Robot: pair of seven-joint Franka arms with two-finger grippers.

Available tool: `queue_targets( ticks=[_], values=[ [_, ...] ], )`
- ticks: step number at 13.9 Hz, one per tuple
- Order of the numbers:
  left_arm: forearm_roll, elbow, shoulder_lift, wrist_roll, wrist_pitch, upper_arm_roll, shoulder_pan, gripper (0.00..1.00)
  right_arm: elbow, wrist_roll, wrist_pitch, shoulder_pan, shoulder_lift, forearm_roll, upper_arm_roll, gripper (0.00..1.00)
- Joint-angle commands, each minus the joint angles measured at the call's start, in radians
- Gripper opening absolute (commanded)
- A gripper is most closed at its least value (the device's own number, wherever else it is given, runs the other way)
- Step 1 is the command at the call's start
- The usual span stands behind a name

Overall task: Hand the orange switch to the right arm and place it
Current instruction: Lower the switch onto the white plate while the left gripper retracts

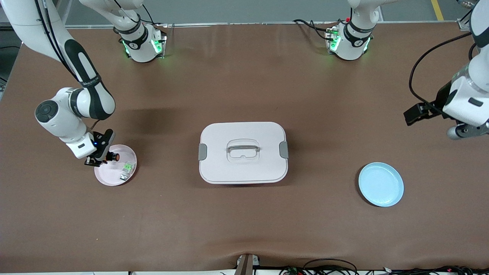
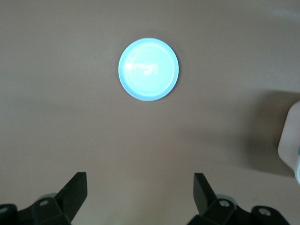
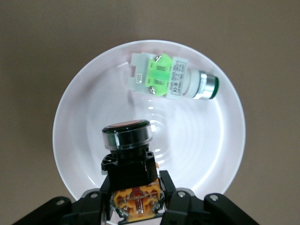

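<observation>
My right gripper (image 1: 103, 157) hangs low over the pink plate (image 1: 114, 182), shut on the orange switch (image 1: 113, 156). In the right wrist view the switch (image 3: 127, 150) has a black body, an orange base and a round dark cap, and its base is clamped between the fingers (image 3: 169, 185) of my right gripper (image 3: 137, 185) above the plate (image 3: 201, 150). A green-and-silver part (image 1: 127, 168) lies in the plate beside it, also clear in the wrist view (image 3: 164, 77). My left gripper (image 1: 463, 131) waits high over the left arm's end of the table, open and empty (image 2: 139, 180).
A white lidded box (image 1: 243, 152) with a handle and grey clasps stands mid-table; its corner (image 2: 290, 150) shows in the left wrist view. An empty blue plate (image 1: 381, 184) lies toward the left arm's end, below my left gripper's camera (image 2: 148, 69). Cables run along the table's front edge.
</observation>
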Motion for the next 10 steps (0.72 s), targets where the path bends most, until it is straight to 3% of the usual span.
queue_targets(
  ticks=[1,4,7,10],
  values=[
    [-0.052,-0.108,-0.107,0.051,0.015,0.087,-0.046,1.0,0.024,-0.011,0.0,-0.027,0.025,-0.013,0.02,0.0],
    [-0.09,-0.189,-0.184,0.083,0.032,0.099,-0.045,1.0,0.073,-0.009,-0.023,-0.028,0.053,-0.013,0.02,0.0],
    [-0.09,-0.257,-0.238,0.086,0.061,0.11,-0.062,1.0,0.16,-0.011,-0.144,-0.031,0.089,-0.007,0.02,0.0],
    [-0.089,-0.246,-0.229,0.118,0.082,0.22,-0.154,1.0,0.174,-0.002,-0.168,-0.033,0.096,0.0,0.022,0.0]
  ],
)
